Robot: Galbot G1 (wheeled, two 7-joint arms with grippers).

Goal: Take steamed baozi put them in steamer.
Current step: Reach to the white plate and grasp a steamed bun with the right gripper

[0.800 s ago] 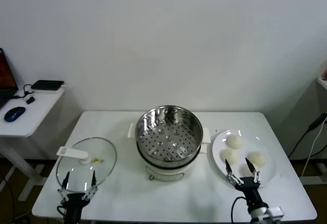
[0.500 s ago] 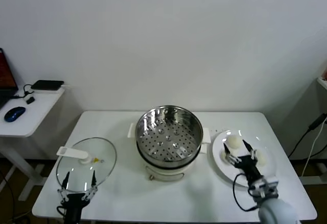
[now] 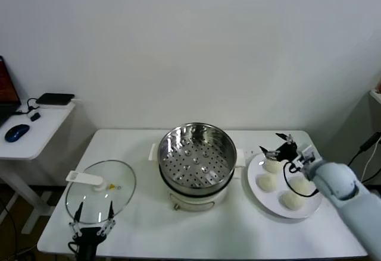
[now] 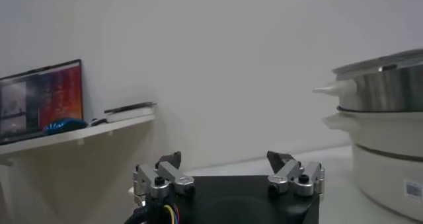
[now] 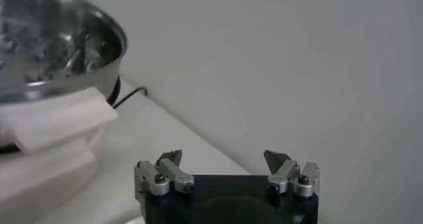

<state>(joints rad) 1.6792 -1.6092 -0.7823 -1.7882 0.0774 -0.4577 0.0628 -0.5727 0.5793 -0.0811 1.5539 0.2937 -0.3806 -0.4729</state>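
Note:
Several cream-white steamed baozi lie on a white plate [image 3: 262,200] at the table's right; the farthest one [image 3: 273,166] is nearest the steamer. The shiny perforated steamer [image 3: 196,156] stands on its white pot base at the table's middle, with nothing in it. My right gripper [image 3: 275,148] hovers open high over the plate's far side, holding nothing. The right wrist view shows this gripper [image 5: 223,159] empty, with the steamer [image 5: 53,40] off to one side. My left gripper [image 3: 92,215] waits open at the table's near left edge, seen in its own wrist view [image 4: 225,159] with nothing between the fingers.
A round glass lid [image 3: 89,198] with a white handle lies on the table's left, just beyond the left gripper. A white side table [image 3: 36,131] with a mouse and a laptop stands farther left. A cable hangs at the far right.
My right arm has come up from the table's near edge and swung forward across the plate to high over its far side. The left arm has stayed still.

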